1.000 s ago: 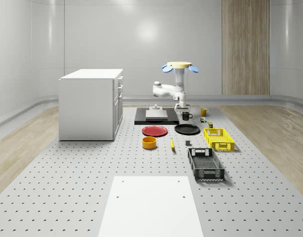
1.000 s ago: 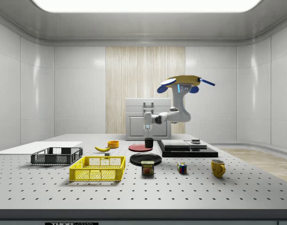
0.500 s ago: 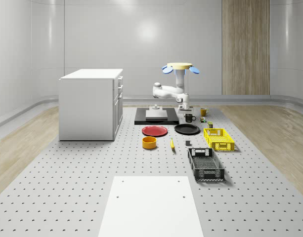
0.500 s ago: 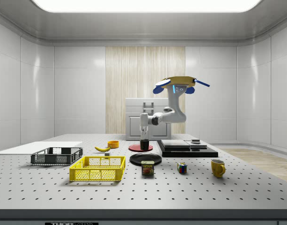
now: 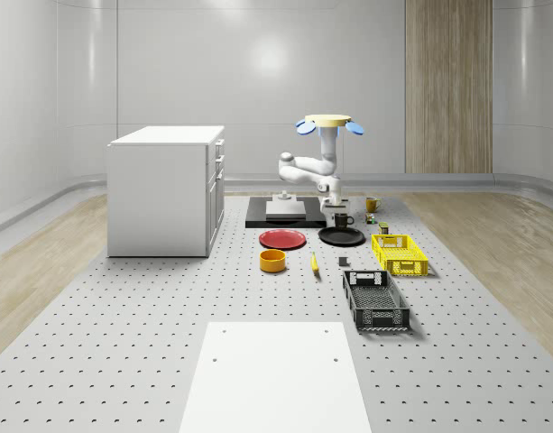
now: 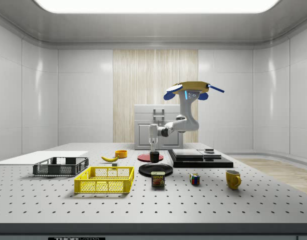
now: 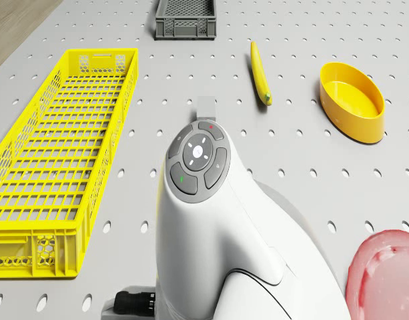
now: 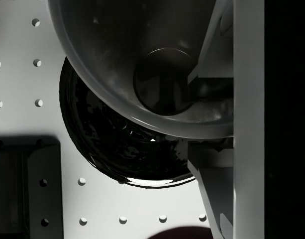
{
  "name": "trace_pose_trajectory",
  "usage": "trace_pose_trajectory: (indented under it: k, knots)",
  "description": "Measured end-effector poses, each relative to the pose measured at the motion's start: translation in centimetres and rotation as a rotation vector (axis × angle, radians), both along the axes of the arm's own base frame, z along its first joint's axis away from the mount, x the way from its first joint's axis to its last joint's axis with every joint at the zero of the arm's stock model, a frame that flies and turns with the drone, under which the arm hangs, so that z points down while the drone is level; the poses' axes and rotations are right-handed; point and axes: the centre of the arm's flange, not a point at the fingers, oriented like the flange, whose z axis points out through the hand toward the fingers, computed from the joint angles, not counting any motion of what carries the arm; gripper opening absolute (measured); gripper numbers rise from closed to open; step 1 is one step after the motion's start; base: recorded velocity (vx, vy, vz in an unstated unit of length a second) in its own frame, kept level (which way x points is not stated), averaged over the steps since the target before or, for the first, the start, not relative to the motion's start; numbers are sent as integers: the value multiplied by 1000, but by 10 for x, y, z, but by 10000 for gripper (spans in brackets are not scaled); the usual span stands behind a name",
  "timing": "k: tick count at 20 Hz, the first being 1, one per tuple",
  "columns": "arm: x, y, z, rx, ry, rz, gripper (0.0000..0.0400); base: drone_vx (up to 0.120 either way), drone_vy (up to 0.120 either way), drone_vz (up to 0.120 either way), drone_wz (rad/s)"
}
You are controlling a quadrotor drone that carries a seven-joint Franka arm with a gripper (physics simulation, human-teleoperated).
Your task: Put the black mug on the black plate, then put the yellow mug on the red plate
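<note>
The black mug (image 8: pixel 157 64) hangs clamped in the hand (image 8: pixel 212 119), above the black plate (image 8: pixel 117 154).

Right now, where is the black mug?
In the gripper, the black mug hangs just above the black plate, near the red plate in the side view.

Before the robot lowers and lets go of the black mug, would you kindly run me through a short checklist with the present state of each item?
1. Grip: gripper shut on the black mug, one finger inside the rim in the wrist view: ok.
2. Mug over the black plate: the plate lies beneath the mug in the wrist view: ok.
3. Mug resting on the plate: in the side view it sits just above the plate; contact: cannot tell.
4. Mug upright: ok.
5. Drone hovering steadily behind the plates, near the black platform: ok.
6. Yellow mug standing ready for the second step: ok.
</note>
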Motion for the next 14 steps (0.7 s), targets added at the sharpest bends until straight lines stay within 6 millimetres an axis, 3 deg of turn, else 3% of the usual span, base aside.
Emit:
trace_pose_trajectory:
  k: [8,14]
  knots:
    - [1,4,34,2,-1,26,106,0,0,0,0]
    - [-3,-13,56,-6,3,65,109,0,0,0,0]
